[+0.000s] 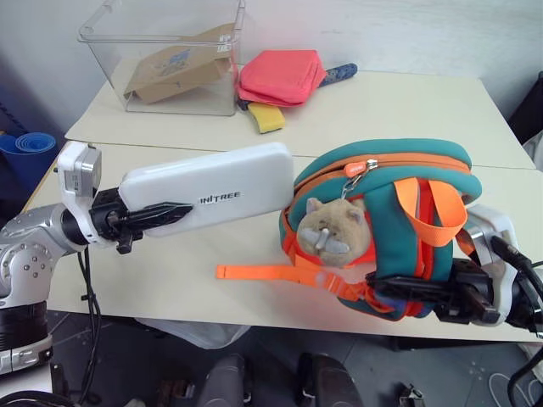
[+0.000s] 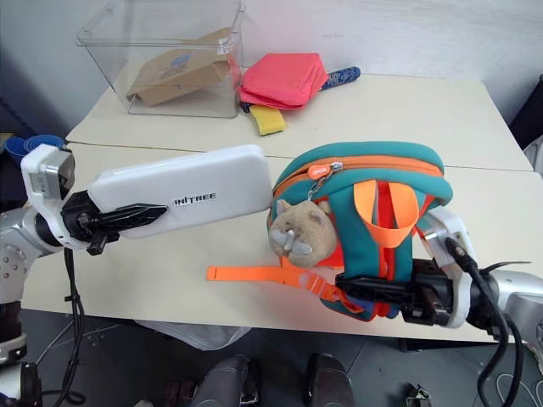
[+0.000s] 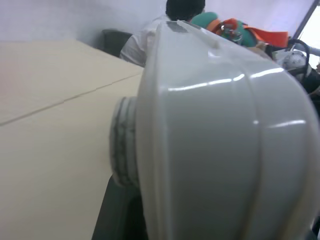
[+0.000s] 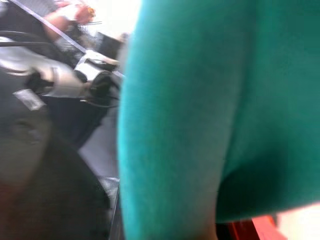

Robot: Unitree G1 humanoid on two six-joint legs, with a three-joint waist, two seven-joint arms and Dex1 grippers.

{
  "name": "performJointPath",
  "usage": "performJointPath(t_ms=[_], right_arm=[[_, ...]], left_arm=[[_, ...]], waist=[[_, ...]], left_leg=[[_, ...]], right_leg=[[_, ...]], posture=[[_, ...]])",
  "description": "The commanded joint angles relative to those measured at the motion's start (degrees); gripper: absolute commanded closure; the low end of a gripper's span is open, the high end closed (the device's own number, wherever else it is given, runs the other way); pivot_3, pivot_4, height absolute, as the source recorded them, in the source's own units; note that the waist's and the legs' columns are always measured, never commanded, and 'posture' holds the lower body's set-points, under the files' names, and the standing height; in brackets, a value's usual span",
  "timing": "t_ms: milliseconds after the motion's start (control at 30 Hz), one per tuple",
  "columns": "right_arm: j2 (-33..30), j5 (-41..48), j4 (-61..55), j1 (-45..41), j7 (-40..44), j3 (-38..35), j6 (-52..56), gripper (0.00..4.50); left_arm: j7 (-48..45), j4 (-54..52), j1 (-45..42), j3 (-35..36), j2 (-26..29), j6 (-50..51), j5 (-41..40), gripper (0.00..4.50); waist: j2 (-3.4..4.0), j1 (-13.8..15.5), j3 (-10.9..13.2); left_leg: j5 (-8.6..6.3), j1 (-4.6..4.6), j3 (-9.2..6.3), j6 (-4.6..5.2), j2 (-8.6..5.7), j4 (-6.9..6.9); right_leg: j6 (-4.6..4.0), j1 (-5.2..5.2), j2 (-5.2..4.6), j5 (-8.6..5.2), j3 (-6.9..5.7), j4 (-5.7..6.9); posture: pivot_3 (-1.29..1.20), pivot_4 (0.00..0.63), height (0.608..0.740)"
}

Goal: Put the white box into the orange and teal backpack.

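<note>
My left end effector grips the white box; right end effector clamps the orange and teal backpack. I'd aim for the zipper.

The 2 eye views look forward and down from above the near edge of the table, taking in its whole top, and both show the orange and teal backpack. The left wrist view sits pressed against the white box, facing that backpack. The right wrist view is hard against the backpack's teal cloth.
</note>
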Motion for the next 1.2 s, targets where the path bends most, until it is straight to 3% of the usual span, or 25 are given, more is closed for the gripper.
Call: performJointPath(t_ms=[33,233,500,600,733,933,1100,1200], right_arm=[[1.40,-2.34,0.52,-1.55,0.90,0.58,-1.79,4.47],[2.69,-4.04,0.32,-1.66,1.49,1.16,-1.51,4.47],[3.58,-8.39,2.01,-4.49,2.38,3.45,-2.98,4.47],[4.55,-10.80,3.50,-7.04,2.93,5.09,-3.84,4.47],[5.49,-12.53,3.93,-8.64,3.59,6.50,-4.18,4.47],[6.72,-14.28,2.76,-8.10,3.48,7.13,-4.78,4.47],[8.37,-15.10,2.51,-7.52,1.90,6.26,-5.64,4.50],[9.68,-16.71,3.18,-7.31,0.85,5.97,-6.86,4.50]], left_arm=[[-0.57,-4.42,-1.70,-1.70,-0.70,-0.43,-2.08,3.29],[3.26,-2.50,-8.34,-7.09,-5.96,-6.11,3.48,3.29],[0.57,4.31,-24.70,-28.66,-9.52,-9.75,21.49,3.29],[3.25,11.09,-32.96,-35.35,-16.72,-9.89,27.23,3.29],[8.85,23.08,-39.13,-40.41,-30.75,-15.28,34.32,3.29],[12.59,28.06,-38.30,-39.63,-39.82,-21.04,37.68,3.29],[11.14,25.44,-36.21,-34.40,-36.48,-21.05,35.55,1.75],[4.80,24.41,-34.50,-28.64,-31.86,-23.86,30.83,0.92]], waist=[[0.00,0.12,0.00],[-0.03,0.48,0.02],[-0.12,0.41,0.06],[-0.13,0.63,0.07],[-0.14,1.26,0.07],[-0.14,1.21,0.07],[-0.13,0.94,0.07],[-0.11,-0.06,0.08]], left_leg=[[0.00,-0.02,0.02,-0.01,0.00,-0.02],[0.08,-0.11,0.05,0.01,0.00,0.06],[0.15,-0.13,0.14,0.19,-0.16,0.13],[0.16,-0.16,0.15,0.19,-0.16,0.14],[0.20,-0.27,0.15,0.39,-0.27,0.26],[0.18,-0.42,0.12,0.43,-0.23,0.33],[0.15,-0.60,-0.09,0.46,-0.14,0.90],[0.14,-0.63,-0.14,0.43,-0.11,0.91]], right_leg=[[0.00,-0.02,0.03,0.00,-0.01,0.01],[0.04,0.01,0.16,0.02,-0.08,0.09],[0.28,0.04,0.25,0.16,-0.02,0.07],[0.29,0.02,0.35,0.15,-0.06,0.08],[0.41,0.02,0.33,0.22,-0.11,0.03],[0.45,-0.08,0.27,0.24,-0.29,0.02],[0.44,-0.06,0.04,0.25,-0.32,0.01],[0.44,-0.07,-0.06,0.25,-0.32,0.04]], posture=[[0.00,0.150,0.740],[0.00,0.150,0.740],[0.00,0.150,0.740],[0.00,0.150,0.740],[0.00,0.150,0.740],[0.00,0.150,0.740],[0.00,0.150,0.740],[0.00,0.150,0.740]])
